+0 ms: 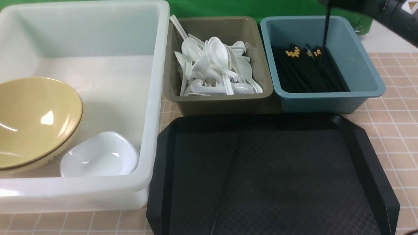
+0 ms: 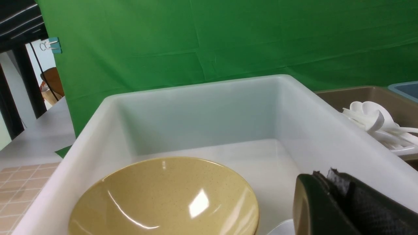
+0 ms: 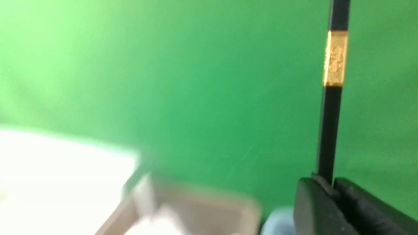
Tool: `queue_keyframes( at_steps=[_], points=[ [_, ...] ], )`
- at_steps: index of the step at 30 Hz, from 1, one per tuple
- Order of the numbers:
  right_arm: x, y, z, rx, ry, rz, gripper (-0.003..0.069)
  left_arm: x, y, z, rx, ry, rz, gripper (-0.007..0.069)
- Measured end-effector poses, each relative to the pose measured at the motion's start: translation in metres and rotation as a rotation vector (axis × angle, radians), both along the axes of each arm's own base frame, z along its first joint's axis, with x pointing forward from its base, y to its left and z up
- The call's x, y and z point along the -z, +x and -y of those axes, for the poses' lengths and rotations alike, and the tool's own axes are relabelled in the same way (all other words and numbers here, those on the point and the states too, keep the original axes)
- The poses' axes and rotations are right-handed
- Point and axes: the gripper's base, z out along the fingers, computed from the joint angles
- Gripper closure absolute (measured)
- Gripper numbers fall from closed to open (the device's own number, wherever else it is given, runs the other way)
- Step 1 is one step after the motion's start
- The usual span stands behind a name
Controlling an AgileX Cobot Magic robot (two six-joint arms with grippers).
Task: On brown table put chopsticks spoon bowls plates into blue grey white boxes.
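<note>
Grip status: the right claw (image 3: 329,182) is pinching a single chopstick (image 3: 329,130), jaws pressed onto the black shaft with the gold band standing well clear of the pads. In the front view this stick hangs almost upright over the blue box (image 1: 313,102), its lower end down among or just above the chopsticks (image 1: 300,76) already lying there; contact cannot be confirmed. The left claw (image 2: 321,176) is pressed together on nothing and sits back in front of the white box (image 2: 294,107).

Location of other items: spoons (image 1: 215,65) are heaped in the grey box (image 1: 218,104); the bowls (image 1: 36,120) and one plate (image 1: 101,153) lie in the white box. The black tray (image 1: 277,179) rests on the surface (image 1: 398,98), in front of the two smaller boxes.

Handling assessment: the stick looks light, stiff and smooth-lacquered, so a thin pinch may let it pivot or slip. A hold on the plain shaft, as here, appears adequate for a short drop. Released upright, it may lean against the box wall or bounce rather than lie flat with the pile; this looks to be the final placing step for this stick.
</note>
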Motion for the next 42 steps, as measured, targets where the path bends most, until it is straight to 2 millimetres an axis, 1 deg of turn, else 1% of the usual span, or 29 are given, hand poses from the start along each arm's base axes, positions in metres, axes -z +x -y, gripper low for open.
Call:
queue_keyframes(
  at_steps=[1, 2, 4, 6, 8, 11, 12, 13, 14, 15, 16, 17, 18, 19, 20, 21, 22, 23, 25, 26, 29, 31, 32, 35, 36, 38, 42],
  points=[
    [0.002, 0.005, 0.001, 0.009, 0.001, 0.001, 0.058, 0.0, 0.0, 0.0, 0.0, 0.0, 0.0, 0.062],
    [0.011, 0.025, 0.005, 0.033, -0.002, -0.019, 0.0564, 0.0, 0.0, 0.0, 0.0, 0.0, 0.0, 0.062],
    [0.028, 0.045, 0.008, 0.051, -0.016, -0.082, 0.0535, 0.0, 0.0, 0.0, 0.0, 0.0, 0.0, 0.062],
    [0.047, 0.065, 0.01, 0.062, -0.038, -0.179, 0.0468, 0.0, 0.0, 0.0, -0.001, 0.0, -0.002, 0.062],
    [0.063, 0.078, 0.009, 0.062, -0.063, -0.293, 0.0374, 0.001, 0.0, 0.0, -0.002, -0.002, -0.006, 0.062],
    [0.07, 0.079, 0.004, 0.046, -0.089, -0.435, 0.0262, 0.001, 0.0, 0.0, -0.001, -0.006, -0.008, 0.062],
    [0.071, 0.077, 0.002, 0.04, -0.083, -0.488, 0.0239, 0.001, 0.0, 0.0, -0.001, -0.006, -0.008, 0.062],
    [0.071, 0.076, 0.0, 0.036, -0.08, -0.516, 0.0235, 0.001, 0.0, 0.0, -0.001, -0.006, -0.009, 0.062],
    [0.072, 0.069, -0.008, 0.019, -0.074, -0.629, 0.0207, 0.001, 0.0, 0.0, -0.001, -0.007, -0.009, 0.062],
    [0.073, 0.066, -0.01, 0.014, -0.074, -0.666, 0.02, 0.001, 0.0, 0.0, -0.001, -0.007, -0.009, 0.062],
    [0.079, 0.053, -0.023, -0.012, -0.097, -0.803, 0.0191, 0.001, 0.0, 0.0, -0.001, -0.007, -0.009, 0.062],
    [0.087, 0.038, -0.038, -0.052, -0.154, -0.937, 0.019, 0.001, 0.0, 0.0, -0.001, -0.007, -0.009, 0.062],
    [0.095, 0.026, -0.05, -0.085, -0.201, -1.022, 0.019, 0.001, 0.0, 0.0, 0.0, -0.007, -0.009, 0.062],
    [0.095, 0.026, -0.05, -0.085, -0.201, -1.022, 0.019, 0.001, 0.0, 0.0, 0.0, -0.007, -0.009, 0.062],
    [0.115, 0.004, -0.077, -0.154, -0.291, -1.141, 0.0189, 0.001, 0.0, 0.0, 0.002, -0.006, -0.005, 0.062],
    [0.119, 0.0, -0.082, -0.168, -0.306, -1.155, 0.0189, 0.001, 0.0, 0.0, 0.002, -0.005, -0.006, 0.062],
    [0.128, -0.008, -0.093, -0.195, -0.331, -1.177, 0.0188, 0.001, 0.0, 0.0, 0.002, -0.005, -0.006, 0.062],
    [0.142, -0.019, -0.11, -0.233, -0.362, -1.199, 0.0188, 0.001, 0.0, 0.0, 0.002, -0.005, -0.005, 0.062],
    [0.158, -0.028, -0.131, -0.258, -0.361, -1.204, 0.0188, 0.001, 0.0, 0.0, 0.002, -0.003, -0.003, 0.062],
    [0.161, -0.029, -0.135, -0.261, -0.356, -1.201, 0.0188, 0.001, 0.0, 0.0, 0.002, -0.003, -0.003, 0.062],
    [0.178, -0.029, -0.158, -0.271, -0.293, -1.158, 0.0188, 0.001, 0.0, 0.0, 0.002, -0.004, -0.003, 0.062],
    [0.188, -0.029, -0.164, -0.279, -0.293, -1.15, 0.0188, 0.001, 0.0, 0.0, 0.001, -0.002, -0.003, 0.062],
    [0.196, -0.029, -0.167, -0.283, -0.309, -1.155, 0.0188, 0.001, 0.0, 0.0, 0.0, 0.0, -0.003, 0.062],
    [0.199, -0.028, -0.172, -0.289, -0.316, -1.154, 0.0196, 0.001, 0.0, 0.0, -0.003, 0.006, -0.001, 0.062],
    [0.2, -0.028, -0.172, -0.291, -0.338, -1.163, 0.0214, 0.001, 0.0, 0.0, -0.003, 0.008, -0.001, 0.062],
    [0.202, -0.029, -0.171, -0.316, -0.406, -1.16, 0.0272, 0.001, 0.0, 0.0, -0.004, 0.01, 0.0, 0.062],
    [0.203, -0.03, -0.168, -0.38, -0.55, -1.15, 0.0459, 0.001, 0.0, 0.0, -0.004, 0.012, 0.002, 0.062]
  ],
)
